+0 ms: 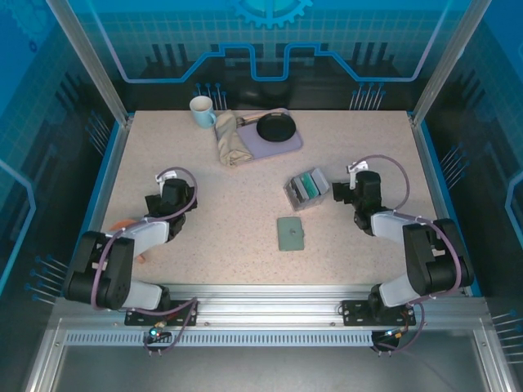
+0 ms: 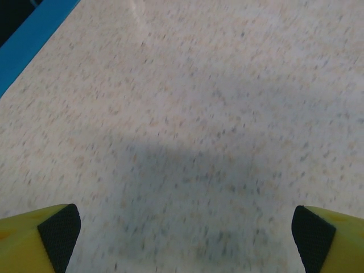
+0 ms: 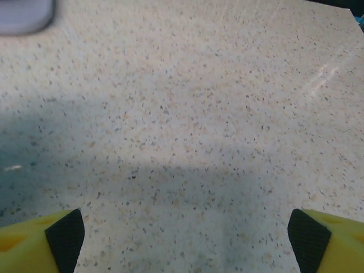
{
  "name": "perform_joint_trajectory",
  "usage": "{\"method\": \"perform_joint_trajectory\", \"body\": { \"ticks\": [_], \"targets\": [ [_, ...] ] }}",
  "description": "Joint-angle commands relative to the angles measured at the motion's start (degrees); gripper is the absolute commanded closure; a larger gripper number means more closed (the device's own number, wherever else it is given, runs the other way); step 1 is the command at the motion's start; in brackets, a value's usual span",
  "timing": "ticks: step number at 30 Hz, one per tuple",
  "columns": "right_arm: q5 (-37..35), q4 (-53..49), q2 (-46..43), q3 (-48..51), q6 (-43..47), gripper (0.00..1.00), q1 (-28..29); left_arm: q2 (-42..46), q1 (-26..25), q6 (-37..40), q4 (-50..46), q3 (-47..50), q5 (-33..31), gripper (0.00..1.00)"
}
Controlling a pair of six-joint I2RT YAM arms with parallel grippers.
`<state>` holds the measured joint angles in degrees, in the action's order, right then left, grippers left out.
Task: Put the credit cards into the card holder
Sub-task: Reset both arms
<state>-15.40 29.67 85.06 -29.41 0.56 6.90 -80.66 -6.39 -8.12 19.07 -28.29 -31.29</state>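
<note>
The left hand (image 2: 185, 236) stands wide open, yellow fingers (image 2: 25, 242) with black pads (image 2: 60, 233) far apart. Speckled worktop (image 2: 216, 85) lies ahead, shadowed between them; a blue edge (image 2: 34, 40) runs ahead-left.

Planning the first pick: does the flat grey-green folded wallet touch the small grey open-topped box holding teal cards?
Apart. The top external view shows a strip of bare speckled tabletop between the wallet and the box.
</note>
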Motion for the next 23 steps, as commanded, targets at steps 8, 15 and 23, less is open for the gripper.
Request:
{"method": "perform_joint_trajectory", "body": {
  "ticks": [8, 15, 23],
  "targets": [
    [9.1, 14.9, 1.2, 5.3, -0.5, 0.0, -2.9, -5.9, 4.6, 4.5, 27.2, 5.5, 15.2, 0.01],
    [8.2, 15.0, 1.1, 5.5, -0.1, 0.0, -2.2, -6.0, 4.5, 4.9, 28.5, 5.9, 15.2, 0.01],
    [9.9, 14.2, 1.1, 5.0, -0.2, 0.0, -2.9, -6.0, 4.5, 4.9, 28.3, 5.9, 15.4, 0.01]
  ]
}}
